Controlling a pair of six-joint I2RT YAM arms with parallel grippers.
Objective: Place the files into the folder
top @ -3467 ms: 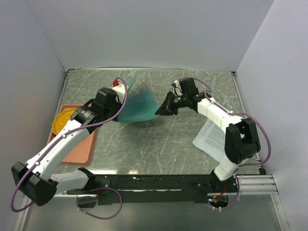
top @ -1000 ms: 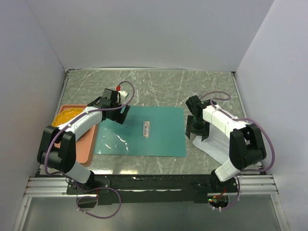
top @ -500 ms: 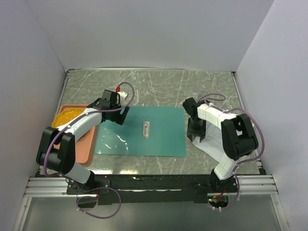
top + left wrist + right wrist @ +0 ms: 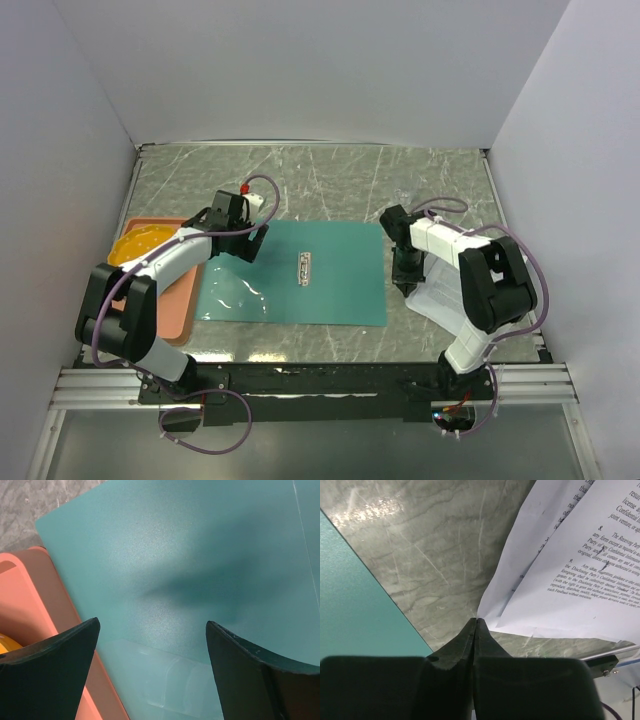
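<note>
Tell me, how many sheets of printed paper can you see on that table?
2 sheets that I can make out, stacked slightly askew at the table's right side, beside the green folder. More could lie hidden beneath them.

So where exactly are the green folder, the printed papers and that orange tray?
folder [image 4: 330, 285], top view, on its bare right-hand cover.
papers [image 4: 580, 580], right wrist view, on the printed upper sheet.
orange tray [image 4: 178, 308], top view, on its flat floor near the folder.
</note>
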